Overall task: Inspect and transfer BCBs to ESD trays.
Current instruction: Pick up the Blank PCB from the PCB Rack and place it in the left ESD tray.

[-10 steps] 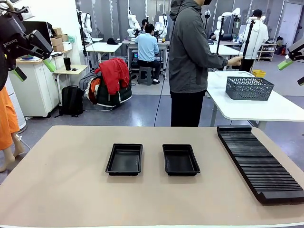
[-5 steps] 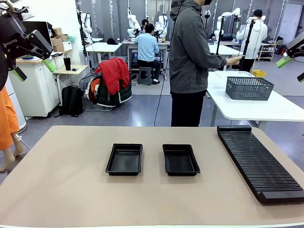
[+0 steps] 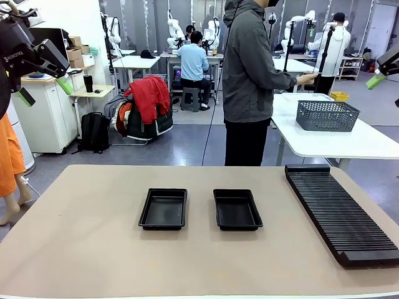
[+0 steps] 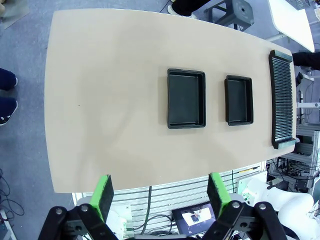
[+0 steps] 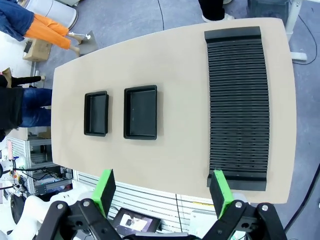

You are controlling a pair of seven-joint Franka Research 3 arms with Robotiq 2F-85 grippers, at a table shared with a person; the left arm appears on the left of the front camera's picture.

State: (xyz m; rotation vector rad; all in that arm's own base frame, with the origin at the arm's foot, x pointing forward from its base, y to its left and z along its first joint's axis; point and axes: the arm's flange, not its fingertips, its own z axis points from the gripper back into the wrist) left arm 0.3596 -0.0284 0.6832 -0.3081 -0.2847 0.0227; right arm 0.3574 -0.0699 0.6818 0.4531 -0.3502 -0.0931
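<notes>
Likely a lab; white workbenches [image 3: 369, 142] behind

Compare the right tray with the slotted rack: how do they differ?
Size: the rack is far longer than the right tray.
Surface: the rack is ribbed with many cross slots; the right tray has a smooth floor inside a raised rim.
Place: the right tray lies mid-table beside the other tray; the rack lies along the right side of the table.
Both are black, lie flat and hold nothing.
</notes>
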